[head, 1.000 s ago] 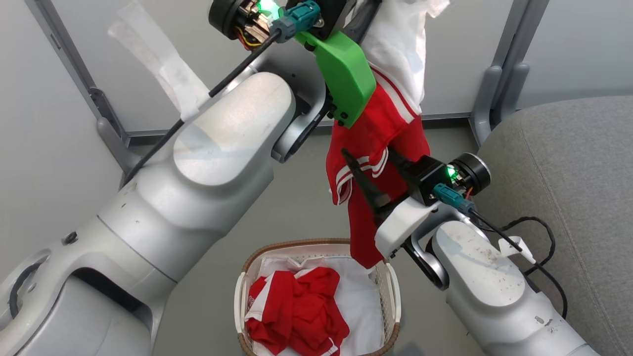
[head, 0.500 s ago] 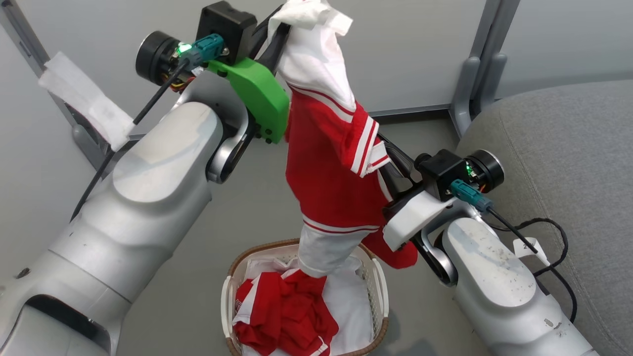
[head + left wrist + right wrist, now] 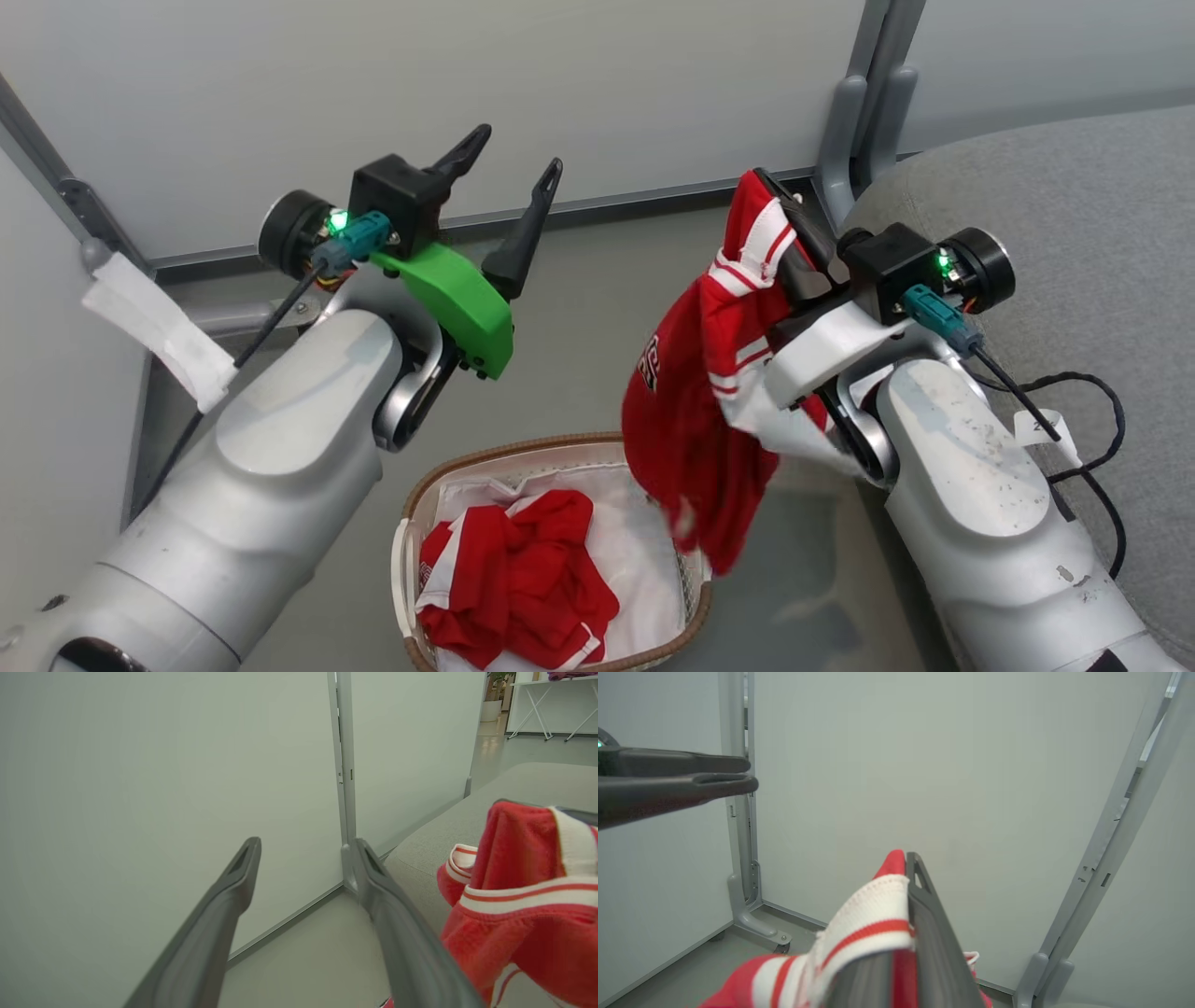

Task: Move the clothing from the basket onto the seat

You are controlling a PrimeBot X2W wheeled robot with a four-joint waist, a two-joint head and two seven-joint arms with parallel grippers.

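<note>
A red and white garment of the clothing (image 3: 695,411) hangs from my right gripper (image 3: 761,187), which is shut on its striped edge (image 3: 873,924), just left of the grey seat (image 3: 1074,205). The garment's lower end dangles over the right rim of the basket (image 3: 408,523). More red and white clothing (image 3: 513,583) lies crumpled inside on the white liner. My left gripper (image 3: 518,154) stands open and empty, raised to the left of the hanging garment (image 3: 523,896). In the left wrist view its fingers (image 3: 306,847) are spread wide before the wall panel.
Grey partition panels with metal posts (image 3: 859,103) and floor feet stand close behind both arms. A black cable (image 3: 1074,411) loops off my right forearm over the seat's edge. The basket sits on the grey floor between my arms.
My left gripper has opened and let go of the garment. My right gripper has shut on it and carried it right, toward the seat. The head camera has shifted too.
</note>
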